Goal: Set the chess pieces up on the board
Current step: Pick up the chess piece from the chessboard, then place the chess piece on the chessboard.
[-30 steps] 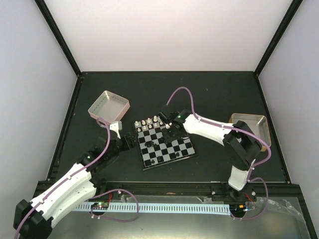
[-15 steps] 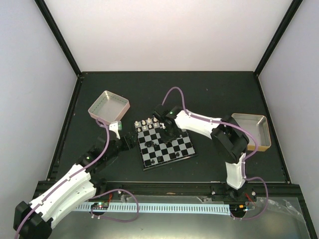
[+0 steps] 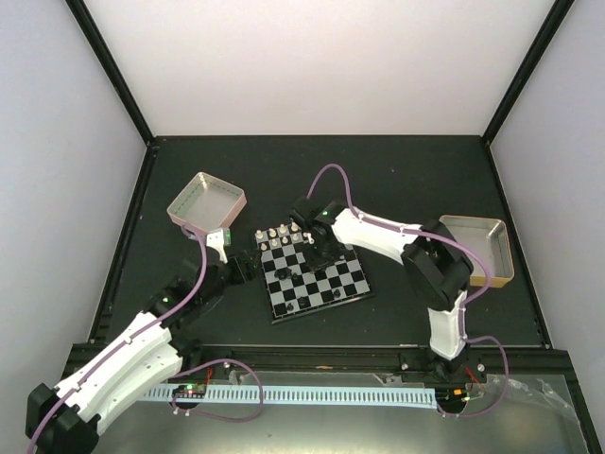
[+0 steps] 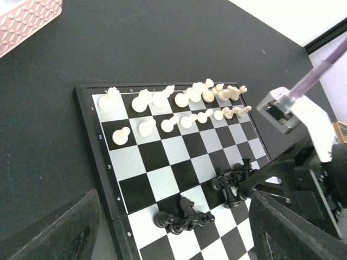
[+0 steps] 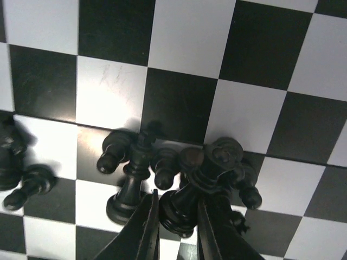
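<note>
The board [image 3: 346, 277] lies mid-table, and it also shows in the left wrist view [image 4: 157, 157]. White chess pieces [image 4: 179, 100] stand in two rows along its far edge [image 3: 284, 233]. Black pieces lie toppled in two clusters [image 4: 187, 216] [image 4: 233, 179]. My right gripper [image 3: 321, 253] is low over the board. In the right wrist view its fingers [image 5: 178, 208] clasp the base of a tilted black piece [image 5: 209, 173], with other fallen black pieces [image 5: 127, 162] around it. My left gripper [image 3: 248, 268] hovers at the board's left edge, open and empty [image 4: 173, 233].
A pink-sided metal tray [image 3: 206, 200] sits at the back left, and its corner shows in the left wrist view [image 4: 21, 21]. A tan-sided metal tray [image 3: 480, 248] sits at the right. Black frame posts and white walls bound the table.
My right arm has swung left, its elbow drawing in and its gripper shifting slightly left over the black pieces. The left arm has barely moved.
</note>
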You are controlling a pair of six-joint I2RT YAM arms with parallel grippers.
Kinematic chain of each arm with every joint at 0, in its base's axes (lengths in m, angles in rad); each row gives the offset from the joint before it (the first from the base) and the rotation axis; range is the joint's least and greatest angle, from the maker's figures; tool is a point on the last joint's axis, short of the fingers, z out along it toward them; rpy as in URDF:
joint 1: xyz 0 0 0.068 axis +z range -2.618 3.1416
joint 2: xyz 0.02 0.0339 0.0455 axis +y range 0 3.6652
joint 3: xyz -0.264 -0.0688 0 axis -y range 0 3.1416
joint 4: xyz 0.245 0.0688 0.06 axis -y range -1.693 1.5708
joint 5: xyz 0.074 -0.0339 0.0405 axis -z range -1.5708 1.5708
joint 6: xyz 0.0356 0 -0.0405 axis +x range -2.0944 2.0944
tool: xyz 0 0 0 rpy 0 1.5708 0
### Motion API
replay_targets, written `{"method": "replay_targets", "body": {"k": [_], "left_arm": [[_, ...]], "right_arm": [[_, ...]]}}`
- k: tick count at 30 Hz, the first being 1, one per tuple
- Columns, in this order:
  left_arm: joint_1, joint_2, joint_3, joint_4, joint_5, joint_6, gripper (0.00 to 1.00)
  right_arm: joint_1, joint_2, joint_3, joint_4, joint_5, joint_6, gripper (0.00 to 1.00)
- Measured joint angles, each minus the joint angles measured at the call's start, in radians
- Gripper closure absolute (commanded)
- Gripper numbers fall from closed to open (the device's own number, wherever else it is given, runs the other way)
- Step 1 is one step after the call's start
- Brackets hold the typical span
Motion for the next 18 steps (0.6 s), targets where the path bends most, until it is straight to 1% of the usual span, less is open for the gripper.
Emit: {"method": "replay_targets", "body": {"k": [4, 8, 12, 18], "left_arm": [[0.0, 0.0, 0.002, 0.0, 0.011, 0.006, 0.23], [0.0, 0.0, 0.002, 0.016, 0.055, 0.011, 0.23], [0.001, 0.001, 0.011, 0.06, 0.148, 0.012, 0.23], [0.005, 0.018, 0.07, 0.159, 0.325, 0.005, 0.22]], "right_arm": [[0.0, -0.089, -0.061, 0.041, -0.001, -0.005, 0.87], [0.0, -0.24, -0.145, 0.121, -0.005, -0.029, 0.87], [0.0, -0.387, -0.251, 0.246, -0.031, -0.085, 0.87], [0.0, -0.663, -0.477, 0.513, -0.137, -0.2, 0.86]]}}
